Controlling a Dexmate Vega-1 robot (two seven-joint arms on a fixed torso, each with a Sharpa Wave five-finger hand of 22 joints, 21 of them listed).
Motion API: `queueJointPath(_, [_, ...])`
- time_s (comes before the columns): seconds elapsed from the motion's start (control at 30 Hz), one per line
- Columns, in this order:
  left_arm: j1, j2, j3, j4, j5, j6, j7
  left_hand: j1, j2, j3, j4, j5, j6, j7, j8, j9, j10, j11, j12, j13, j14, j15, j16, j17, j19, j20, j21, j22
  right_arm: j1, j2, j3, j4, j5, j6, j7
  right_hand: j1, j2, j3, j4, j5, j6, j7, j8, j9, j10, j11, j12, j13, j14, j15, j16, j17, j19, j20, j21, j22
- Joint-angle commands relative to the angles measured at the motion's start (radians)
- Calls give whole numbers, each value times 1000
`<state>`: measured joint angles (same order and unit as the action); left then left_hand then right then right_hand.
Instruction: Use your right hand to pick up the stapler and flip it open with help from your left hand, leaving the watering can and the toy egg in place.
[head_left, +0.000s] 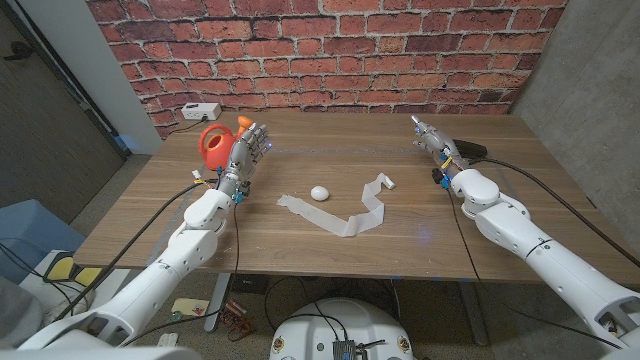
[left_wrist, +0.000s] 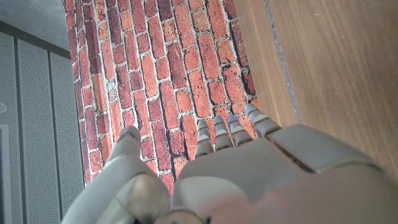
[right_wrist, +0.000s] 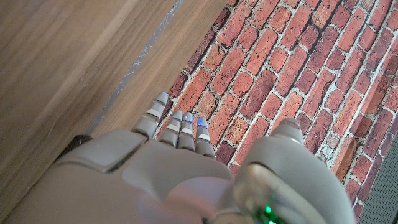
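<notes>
Stapler (head_left: 468, 149), dark and low, lies near the far right corner of the bench (head_left: 300, 250), just beside the right robot hand (head_left: 432, 140) on its outer side; whether the two touch cannot be told. That right robot hand reaches toward the far edge with its fingers stretched out and apart, holding nothing, and the right wrist view shows its fingertips (right_wrist: 163, 99) extended toward the brick wall (right_wrist: 298, 68). The left robot hand (head_left: 250, 150) hovers above the far left part of the bench, fingers forward and spread, empty, right beside the orange watering can (head_left: 213, 146), which sits on its outer side; contact between them is unclear. In the left wrist view its fingers (left_wrist: 214, 134) point at the wall past the bench edge. A white toy egg (head_left: 319, 192) rests near the middle of the bench, between the two arms. A long white strip (head_left: 350, 215) lies bent around it, running toward the front and back up to the right. A white power strip (head_left: 200, 111) sits at the far left corner.
</notes>
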<state>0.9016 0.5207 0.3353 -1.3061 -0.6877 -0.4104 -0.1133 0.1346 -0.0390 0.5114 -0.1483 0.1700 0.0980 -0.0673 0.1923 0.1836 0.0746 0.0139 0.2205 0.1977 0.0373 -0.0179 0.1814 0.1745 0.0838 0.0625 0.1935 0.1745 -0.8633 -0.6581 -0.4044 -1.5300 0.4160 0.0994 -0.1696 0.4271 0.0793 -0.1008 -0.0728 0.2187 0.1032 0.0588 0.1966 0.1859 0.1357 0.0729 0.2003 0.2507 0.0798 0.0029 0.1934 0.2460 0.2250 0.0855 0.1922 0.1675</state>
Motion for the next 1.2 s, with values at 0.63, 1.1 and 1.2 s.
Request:
queueJointPath(0.63, [-1, -15, 18, -5, 19, -10, 8, 0, 9, 2, 6, 4, 2, 3, -1, 2, 3, 4, 1, 4, -12, 3, -1, 3, -5, -1, -3, 2, 27, -102, -16, -82, -112, -145, -9, 75, 8, 24, -41, -10, -12, -20, 0, 3, -3, -34, 0, -11, -13, -20, -1, -17, -7, -6, -5, 3])
queueJointPath(1.1, [23, -5, 8, -23, 43, -42, 37, -1, 10, 1, 7, 4, 3, 4, -1, 2, 3, 5, 0, 4, -15, 4, -1, 3, -7, -1, -3, 2, 25, -123, -21, -92, -178, -158, -47, 115, 14, 40, -61, -13, -7, -31, 3, 2, 1, -52, 2, -18, -9, -37, 2, -28, -1, -21, -2, 3])
queueJointPath(1.2, [19, 4, 11, -33, 56, -31, 45, -1, 11, 1, 7, 4, 3, 4, -1, 2, 2, 5, 0, 4, -15, 4, 0, 3, -8, -1, -3, 2, 22, -135, -19, -98, -189, -161, -45, 121, 14, 43, -65, -14, -4, -34, 4, 2, 5, -55, 3, -19, -4, -40, 4, -30, 2, -21, -1, 3])
